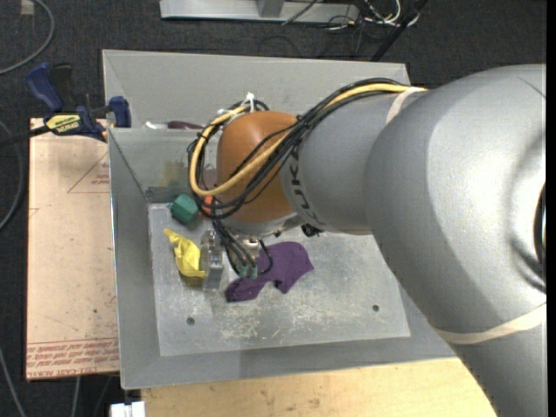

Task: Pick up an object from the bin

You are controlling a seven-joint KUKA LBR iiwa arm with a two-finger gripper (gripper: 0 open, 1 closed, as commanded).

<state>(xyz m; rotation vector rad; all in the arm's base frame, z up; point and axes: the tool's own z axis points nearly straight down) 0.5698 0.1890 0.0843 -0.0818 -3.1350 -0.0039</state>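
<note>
Gripper (224,263) sits low in the bin (304,324), at about 9 o'clock from the middle of the floor. It points straight down under the orange cover (252,168) and its loop of cables (195,159), which reads as a top-down approach. Open or closed? I cannot tell, because the wrist and wiring crowd the view of the tip, and nothing shows as clearly gripped.

Look at what it has dropped between. At its 9 o'clock, just beside it, lies the yellow crumpled piece (187,256). At its 3 o'clock the purple floppy piece (282,265) is spread flat on the metal, its near end tucked in by the tip. Whether the tool touches either one is not clear from here. A green block (183,208) sits up at 11 o'clock, close to the sloped wall and a little apart from the action.

Everything is bunched on the 9 o'clock side of the floor, which I judge explains why the arm stretches so far across. The rest of the floor offers nothing to take.

My call is that the pick lies between yellow and purple. The yellow one stands bunched up and gives something to squeeze. The purple one lies flat and limp, so it could sag or slip out on the lift. Nothing is raised off the floor yet, so the grasp is not made.
</note>
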